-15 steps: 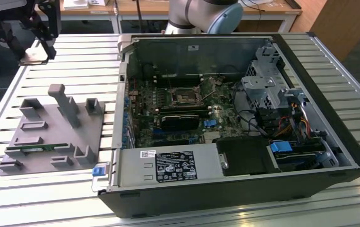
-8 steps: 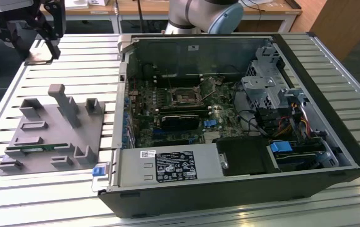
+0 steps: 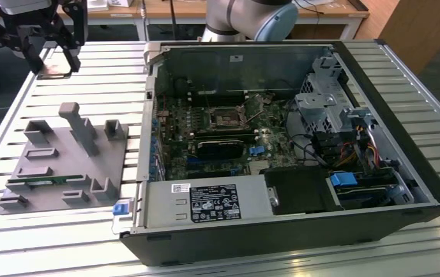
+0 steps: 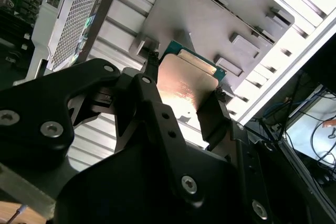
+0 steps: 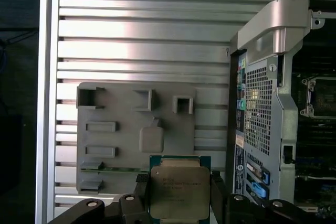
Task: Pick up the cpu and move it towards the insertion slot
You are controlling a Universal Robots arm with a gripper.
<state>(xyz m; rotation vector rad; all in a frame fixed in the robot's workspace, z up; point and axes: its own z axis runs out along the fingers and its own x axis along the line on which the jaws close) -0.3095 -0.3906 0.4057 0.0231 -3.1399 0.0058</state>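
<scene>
The cpu point(image 5: 179, 190) is a flat square chip with a silvery top and a green edge, and my gripper point(image 5: 179, 200) is shut on it, one finger on each of two opposite sides. In the second wrist view the cpu point(image 4: 185, 85) sits between the black fingers point(image 4: 214, 114), lifted above the grey tray point(image 4: 210, 19). In the exterior view my gripper point(image 3: 53, 64) hangs at the far left, above the slatted table behind the tray point(image 3: 58, 167), with the cpu point(image 3: 53, 71) at its tips. The insertion slot point(image 3: 228, 117) lies open on the motherboard, well off towards the exterior view's right.
The open computer case point(image 3: 282, 144) takes up the middle and right, its metal side wall point(image 5: 262, 103) close beside the tray. A thin green memory stick point(image 3: 47, 180) lies in the tray, which also carries several upright grey holders. Cables and drive bays crowd the case's right side.
</scene>
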